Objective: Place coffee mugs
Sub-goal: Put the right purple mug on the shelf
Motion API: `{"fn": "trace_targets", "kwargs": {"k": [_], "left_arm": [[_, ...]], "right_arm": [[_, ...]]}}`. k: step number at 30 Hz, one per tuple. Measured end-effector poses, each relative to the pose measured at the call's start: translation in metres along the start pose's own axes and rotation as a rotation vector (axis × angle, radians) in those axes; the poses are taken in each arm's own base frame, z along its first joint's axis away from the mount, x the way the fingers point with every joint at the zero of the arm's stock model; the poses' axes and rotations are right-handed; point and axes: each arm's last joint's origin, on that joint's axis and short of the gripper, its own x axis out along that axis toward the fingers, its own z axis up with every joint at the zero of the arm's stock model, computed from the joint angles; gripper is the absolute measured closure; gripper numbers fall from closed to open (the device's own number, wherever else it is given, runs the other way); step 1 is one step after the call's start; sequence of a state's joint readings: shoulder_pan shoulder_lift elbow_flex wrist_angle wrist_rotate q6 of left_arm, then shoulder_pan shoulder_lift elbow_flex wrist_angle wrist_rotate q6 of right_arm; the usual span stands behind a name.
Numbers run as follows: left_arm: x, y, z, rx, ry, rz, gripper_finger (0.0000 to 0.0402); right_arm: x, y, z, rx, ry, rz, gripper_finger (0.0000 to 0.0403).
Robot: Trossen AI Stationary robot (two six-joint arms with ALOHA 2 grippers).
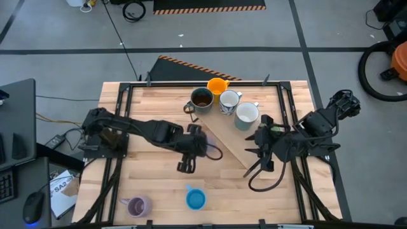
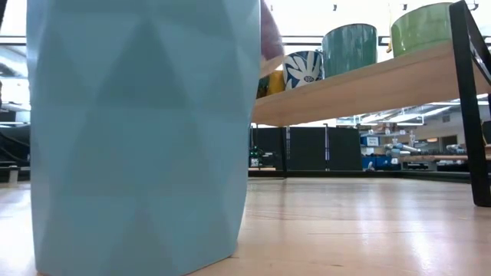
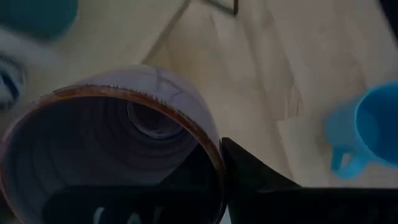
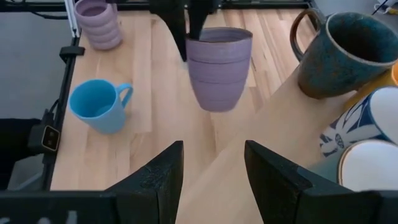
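Above the tabletop (image 1: 152,172), just beside the edge of the raised wooden shelf (image 1: 229,147), the left gripper (image 4: 198,18) hangs with its jaws clenched on the rim of a purple mug (image 4: 219,67), lifted clear of the wood. To do this step well, I judge the arm should carry the mug along the shelf, keep it upright, and set it beside the dark brown mug (image 1: 201,100) before letting go. The right gripper (image 4: 212,171) waits with jaws released at the shelf's other side. The right wrist view shows the mug hanging free; the high view hides it under the arm but shows five mugs on the shelf, and a blue mug (image 1: 196,198) and second purple mug (image 1: 137,205) well apart from it.
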State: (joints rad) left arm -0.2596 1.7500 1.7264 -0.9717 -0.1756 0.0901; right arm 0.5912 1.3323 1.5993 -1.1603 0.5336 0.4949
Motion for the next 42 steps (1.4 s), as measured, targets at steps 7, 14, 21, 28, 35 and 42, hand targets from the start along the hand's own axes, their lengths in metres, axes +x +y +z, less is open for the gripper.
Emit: {"fn": "trace_targets", "kwargs": {"k": [7, 14, 21, 28, 35, 42], "left_arm": [[-0.007, 0.028, 0.008, -0.026, -0.041, 0.010, 0.0373], [-0.017, 0.049, 0.019, 0.019, -0.081, 0.036, 0.0373], [0.006, 0.064, 0.015, 0.085, -0.006, 0.093, 0.0373], [0.030, 0.065, 0.014, 0.238, 0.087, 0.154, 0.0373], [0.036, 0.066, 0.009, 0.297, 0.158, 0.180, 0.0372], [0.036, 0.071, 0.008, 0.320, 0.175, 0.194, 0.0372]], "right_arm": [[-0.013, -0.006, -0.009, 0.054, 0.017, -0.029, 0.0227], [-0.022, -0.008, -0.010, 0.090, -0.022, -0.031, 0.0227], [-0.021, -0.006, -0.009, 0.090, -0.034, -0.032, 0.0227], [-0.021, -0.006, -0.008, 0.104, -0.051, -0.037, 0.0227], [-0.021, -0.005, -0.008, 0.108, -0.056, -0.034, 0.0227], [-0.021, -0.005, -0.008, 0.107, -0.058, -0.036, 0.0227]]}}
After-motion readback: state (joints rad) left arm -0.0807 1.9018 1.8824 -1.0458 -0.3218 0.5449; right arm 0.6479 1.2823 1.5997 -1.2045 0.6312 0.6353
